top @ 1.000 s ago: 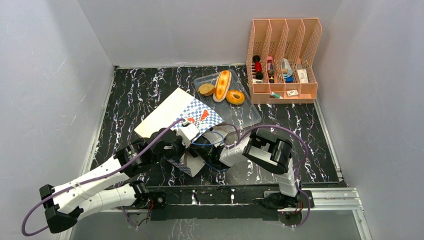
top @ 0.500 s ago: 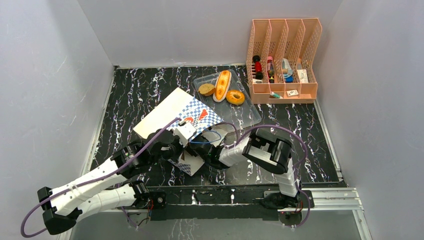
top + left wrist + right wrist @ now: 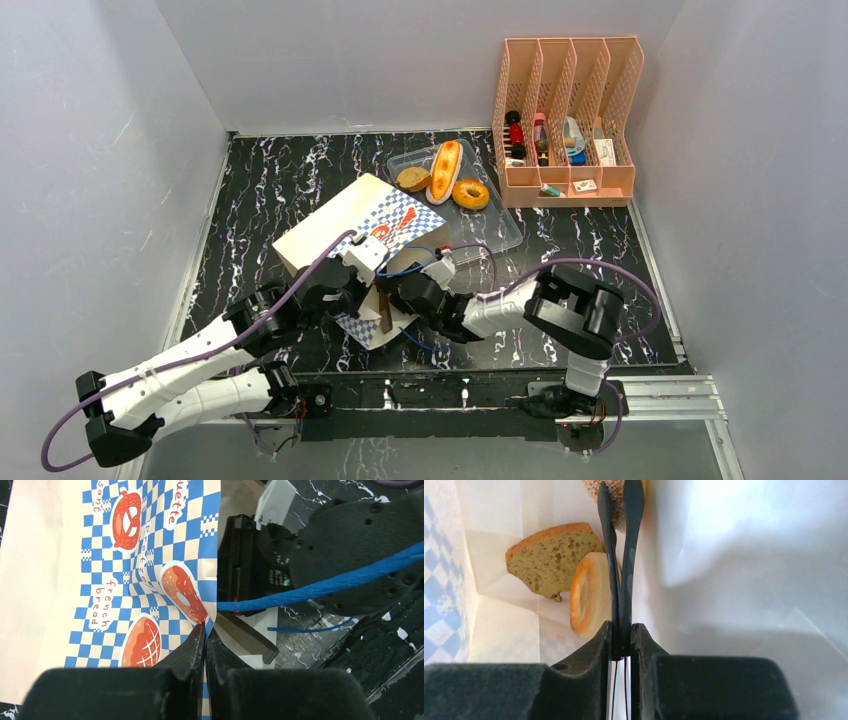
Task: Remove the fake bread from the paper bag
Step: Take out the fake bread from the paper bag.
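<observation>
The paper bag (image 3: pixel 345 215) lies on its side with its mouth toward the arms. My left gripper (image 3: pixel 205 630) is shut on the bag's checkered rim (image 3: pixel 150 580), and it also shows in the top view (image 3: pixel 362 268). My right gripper (image 3: pixel 622 630) is inside the bag, shut on thin black tongs (image 3: pixel 620 555). In the top view it (image 3: pixel 402 292) sits at the bag's mouth. Inside lie a brown-crusted bread slice (image 3: pixel 551 555) and an orange ring pastry (image 3: pixel 585 597). The tong tips reach a speckled pastry (image 3: pixel 613 487) at the frame's top edge.
A clear plastic tray (image 3: pixel 490 235) behind the bag holds a round brown roll (image 3: pixel 413 179), a long orange bun (image 3: pixel 444 170) and a golden ring donut (image 3: pixel 470 193). A pink slotted organizer (image 3: pixel 567 120) with small items stands at the back right. Blue cord handles (image 3: pixel 320 585) trail by the mouth.
My right arm has shut its gripper in the bag's mouth. The bag has shifted and turned a little toward the back. My left gripper keeps its hold on the rim.
</observation>
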